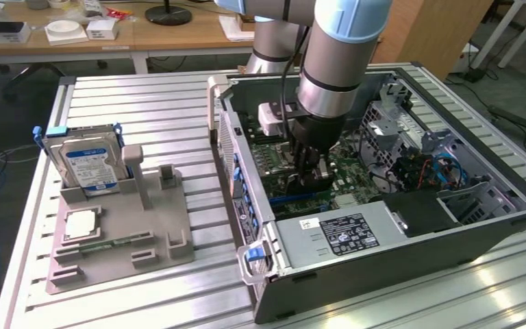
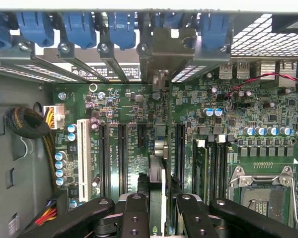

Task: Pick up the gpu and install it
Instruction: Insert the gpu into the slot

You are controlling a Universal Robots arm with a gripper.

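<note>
Gpu (image 2: 159,148) is hanging edge-on over the motherboard (image 2: 124,109), fingers (image 2: 137,213) gripping it part-closed — any tilt is risking the card scraping neighbouring slots (image 2: 122,148).

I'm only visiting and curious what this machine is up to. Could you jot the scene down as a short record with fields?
Claw: closed on the thin flat black circuit card, seen edge-on
Card location: inside the open dark metal computer case, above the green motherboard and its slots
Seated in slot: cannot tell
Grey plastic holder outside case: silver hard drive with blue-and-white label, small square silver-topped chip
</note>
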